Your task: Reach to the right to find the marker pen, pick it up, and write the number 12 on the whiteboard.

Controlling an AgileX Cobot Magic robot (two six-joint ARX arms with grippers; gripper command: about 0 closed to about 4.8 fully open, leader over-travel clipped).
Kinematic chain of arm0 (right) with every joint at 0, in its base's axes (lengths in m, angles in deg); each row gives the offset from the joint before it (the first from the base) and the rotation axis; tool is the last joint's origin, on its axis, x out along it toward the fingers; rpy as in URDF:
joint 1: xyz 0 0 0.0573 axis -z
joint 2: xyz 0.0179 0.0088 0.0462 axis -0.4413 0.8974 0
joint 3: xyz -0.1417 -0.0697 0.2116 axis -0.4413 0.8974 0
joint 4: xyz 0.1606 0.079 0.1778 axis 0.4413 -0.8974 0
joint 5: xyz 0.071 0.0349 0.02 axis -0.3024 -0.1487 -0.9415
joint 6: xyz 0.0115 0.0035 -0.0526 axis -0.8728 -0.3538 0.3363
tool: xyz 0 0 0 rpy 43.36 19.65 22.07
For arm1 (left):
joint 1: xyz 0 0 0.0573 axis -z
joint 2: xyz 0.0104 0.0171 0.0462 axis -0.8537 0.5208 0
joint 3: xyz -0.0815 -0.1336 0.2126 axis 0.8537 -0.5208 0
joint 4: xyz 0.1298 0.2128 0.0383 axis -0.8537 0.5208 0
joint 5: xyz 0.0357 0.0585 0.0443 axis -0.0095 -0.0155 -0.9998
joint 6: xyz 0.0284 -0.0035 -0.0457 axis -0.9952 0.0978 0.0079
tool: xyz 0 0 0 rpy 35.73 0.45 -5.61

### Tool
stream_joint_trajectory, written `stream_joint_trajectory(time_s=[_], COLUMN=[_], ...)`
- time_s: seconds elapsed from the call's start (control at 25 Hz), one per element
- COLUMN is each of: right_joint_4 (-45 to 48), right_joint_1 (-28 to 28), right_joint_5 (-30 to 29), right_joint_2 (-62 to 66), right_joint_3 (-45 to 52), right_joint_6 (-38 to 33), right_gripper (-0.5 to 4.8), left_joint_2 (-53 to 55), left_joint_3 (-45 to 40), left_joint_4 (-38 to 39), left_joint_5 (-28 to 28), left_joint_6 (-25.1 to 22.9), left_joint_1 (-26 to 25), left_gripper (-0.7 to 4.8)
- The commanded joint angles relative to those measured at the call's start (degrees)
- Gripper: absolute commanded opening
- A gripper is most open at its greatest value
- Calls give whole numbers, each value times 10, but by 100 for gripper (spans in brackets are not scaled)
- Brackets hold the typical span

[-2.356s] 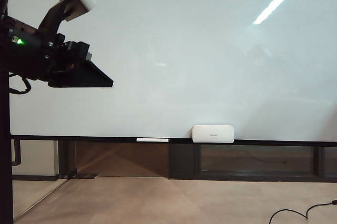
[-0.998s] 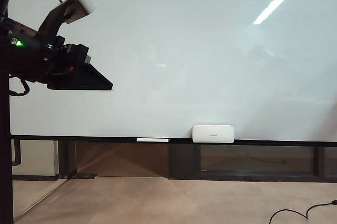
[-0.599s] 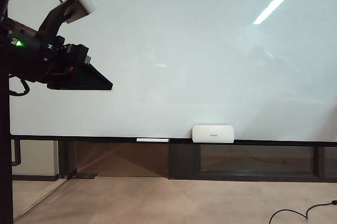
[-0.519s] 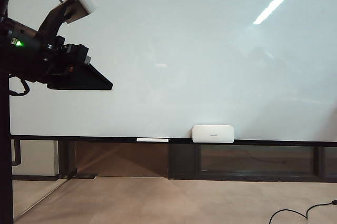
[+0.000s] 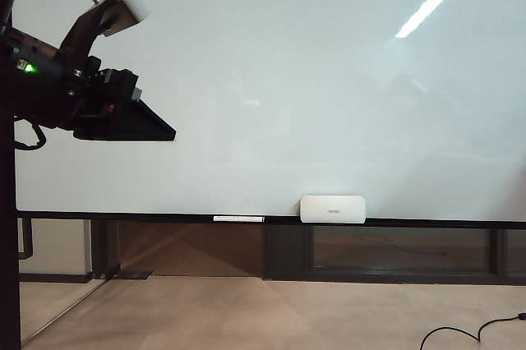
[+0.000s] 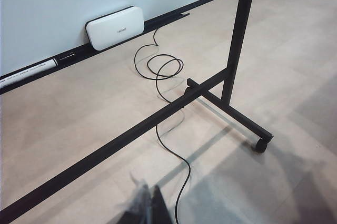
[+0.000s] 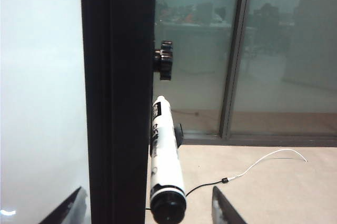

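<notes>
- Since the earlier pictures, the left arm (image 5: 82, 95) is seen a little lower at the left side of the whiteboard (image 5: 271, 87); in the last second nothing is seen to move.
- The left gripper (image 6: 145, 208) is seen only as a dark blur over the floor (image 6: 79, 113), and its fingers are pressed together.
- The right gripper (image 7: 147, 208) is held at the dark frame (image 7: 118, 92) of the whiteboard, and its fingers (image 7: 224, 208) are spread wide.
- The marker pen (image 7: 164, 155) is seen between the spread fingers, just beside the frame, and it is not pinched.
- A small white box (image 5: 332, 209) and a thin white stick (image 5: 238, 218) are seen on the ledge under the whiteboard.
- A black cable (image 6: 166, 103) is laid on the floor.
</notes>
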Motion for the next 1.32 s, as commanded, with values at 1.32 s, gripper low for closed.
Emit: stream_joint_trajectory(time_s=[1.32], right_joint_4=[11], right_joint_1=[-5], right_joint_5=[27], right_joint_2=[15], right_joint_3=[-28], right_joint_6=[2], right_gripper=[229], left_joint_2=[-2], left_joint_3=[2], left_joint_4=[-6], left_joint_5=[-1], left_joint_6=[0], left_joint_1=[0], left_gripper=[-5])
